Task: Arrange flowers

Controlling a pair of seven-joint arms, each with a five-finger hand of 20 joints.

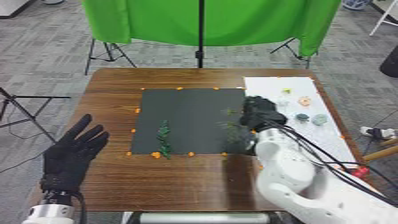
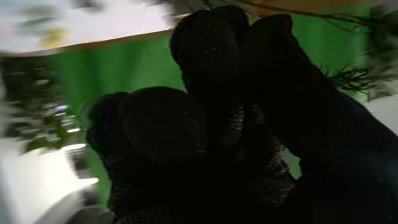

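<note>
We see the left hand over the left edge of the brown wooden surface, its fingers apart and nearly straight. The right hand is over the boundary between the dark mat and the white sheet; it is nearly closed, but we cannot tell whether it is clamped on anything. A leafy green sprig lies lengthwise on the left part of the mat, its lower end crossing the near edge. Wispy greenery shows near the right hand, over the mat's right part. On the sheet, to the right of that hand, we find a small yellow flower, an orange flower and, nearer to us, a teal flower just beside a pale green flower. Small orange pieces dot the mat's border. Beyond the surface we see a green cloth and a black stand. In the right wrist view, a needle-leaved sprig shows beside the black glove.
</note>
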